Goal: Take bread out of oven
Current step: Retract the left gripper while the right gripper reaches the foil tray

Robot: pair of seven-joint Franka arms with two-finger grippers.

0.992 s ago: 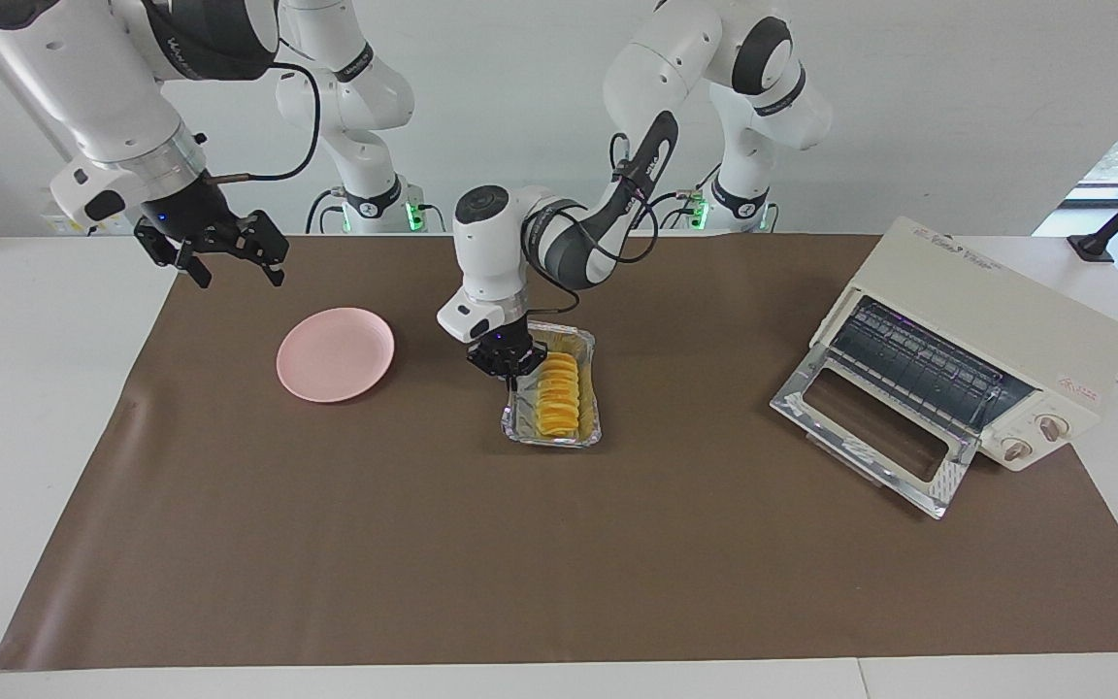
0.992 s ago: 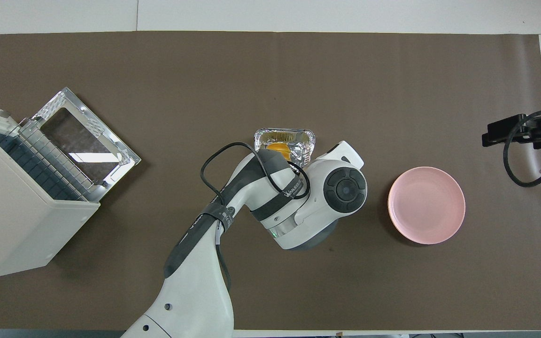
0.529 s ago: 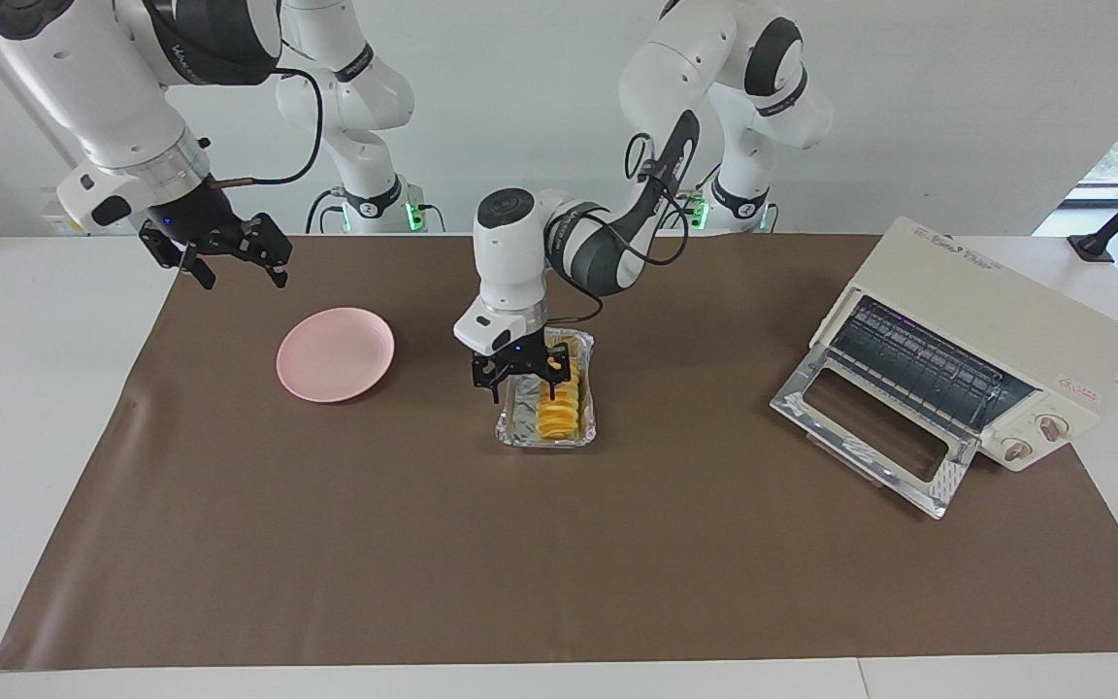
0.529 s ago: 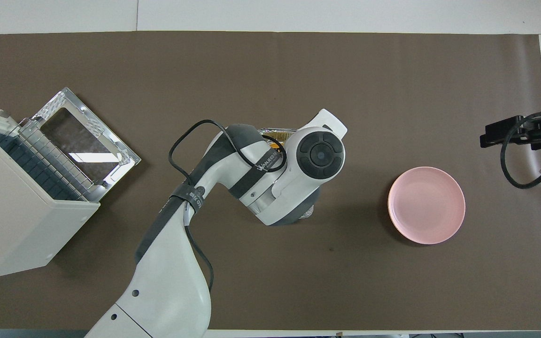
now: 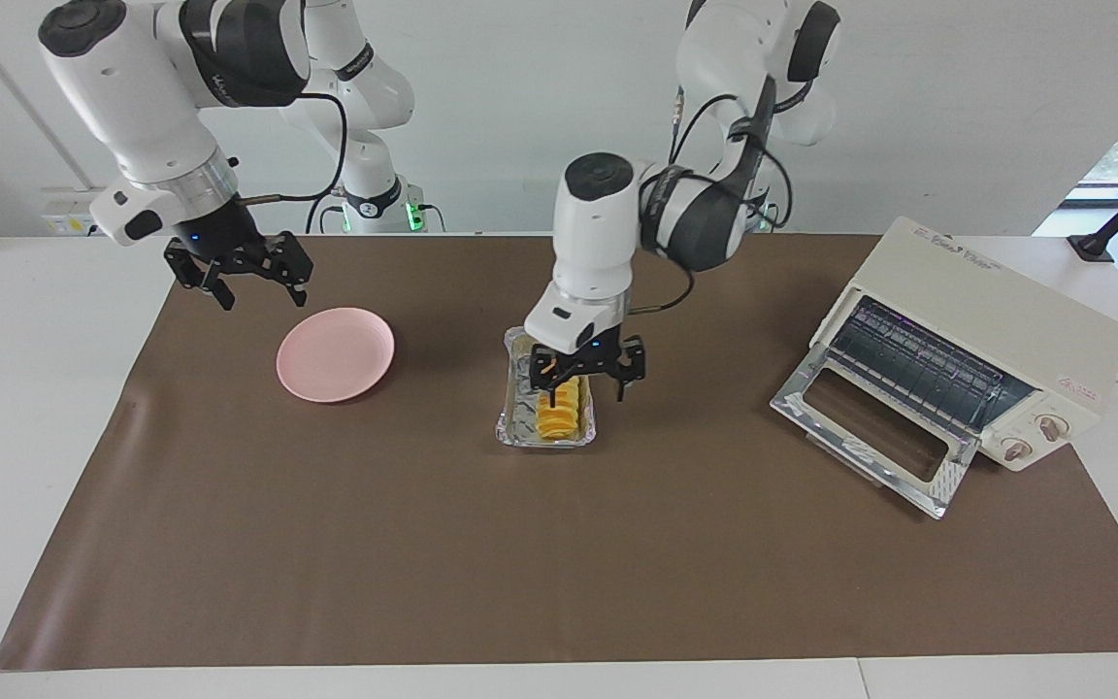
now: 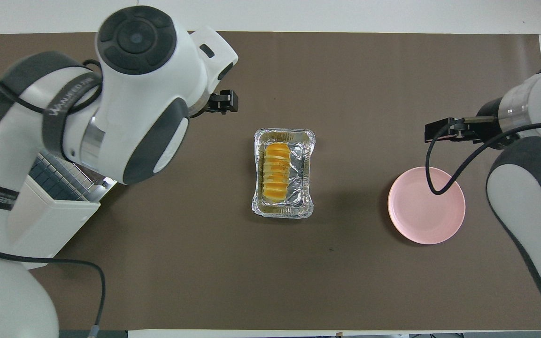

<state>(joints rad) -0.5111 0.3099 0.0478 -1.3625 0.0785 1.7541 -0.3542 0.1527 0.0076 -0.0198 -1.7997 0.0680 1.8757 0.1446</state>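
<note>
Golden bread [image 5: 559, 410] lies lengthwise in a foil tray [image 5: 518, 433] at the middle of the surface [image 5: 559, 573], well apart from the oven [image 5: 1001, 316]. The oven stands toward the left arm's end with its door dropped open and its rack bare, so the bread is already out.

The left gripper [image 5: 586, 375] hangs in the air beside the tray, fingers spread wide and holding nothing. It is not directly above the loaf but off toward the oven.

As I judge it, the step in hand is getting clear of the tray. This is best done by rising straight up with the fingers kept apart, because the thin foil would slide or crumple if a fingertip caught its rim.

The right gripper [image 5: 246, 270] hovers, fingers apart and empty, over the surface just beside a pink plate [image 5: 336, 354] that sits toward the right arm's end.

A brown mat covers most of the white surface and lies flat, with a slight wrinkle at the right arm's end. A plain white wall stands by the robots' bases, and a window shows at the left arm's end.
</note>
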